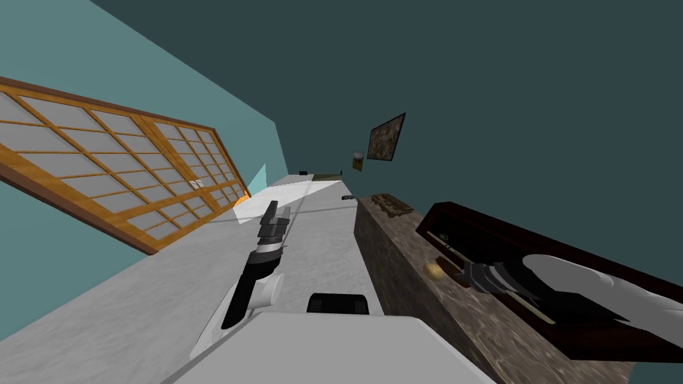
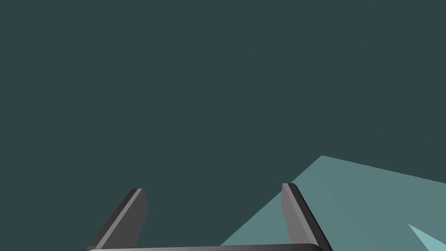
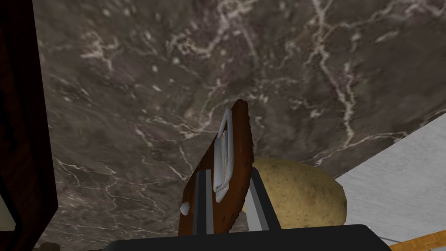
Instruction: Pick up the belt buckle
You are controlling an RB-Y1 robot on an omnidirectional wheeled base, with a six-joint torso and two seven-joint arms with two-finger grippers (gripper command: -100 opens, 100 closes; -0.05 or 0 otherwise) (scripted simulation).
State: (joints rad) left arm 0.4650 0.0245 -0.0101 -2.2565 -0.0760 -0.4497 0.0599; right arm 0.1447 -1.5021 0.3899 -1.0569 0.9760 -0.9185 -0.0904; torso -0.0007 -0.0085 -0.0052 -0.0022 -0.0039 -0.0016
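Right hand [image 3: 228, 174] is clamped on the belt buckle [image 3: 231, 144]: a brown leather-look plate with a silver metal frame on its face. One finger [image 3: 202, 205] presses one side of it and the other finger [image 3: 259, 205] presses the opposite side. The buckle stands on edge between the blades, tilted a bit, and sticks out well past the fingertips. Can't tell whether it's clear of the bench surface or touching it.

Under it is the bench [image 3: 130, 87], dark marble with white veining. A tan, speckled, rounded lump [image 3: 305, 196] that looks like a potato sits just beside the hand, near the bench edge. Grey floor [image 3: 405, 170] lies past that edge.

Head view has the right hand [image 1: 467, 275] low over the bench [image 1: 400, 267], next to the tan lump [image 1: 435, 269]. It's in front of a long dark wooden case [image 1: 507, 233] lying on the bench top.

Left hand [image 1: 275, 217] is held out forward over the grey floor [image 1: 133, 313], well apart from the bench. Its fingers [image 2: 137, 209] are spread wide with nothing between them.
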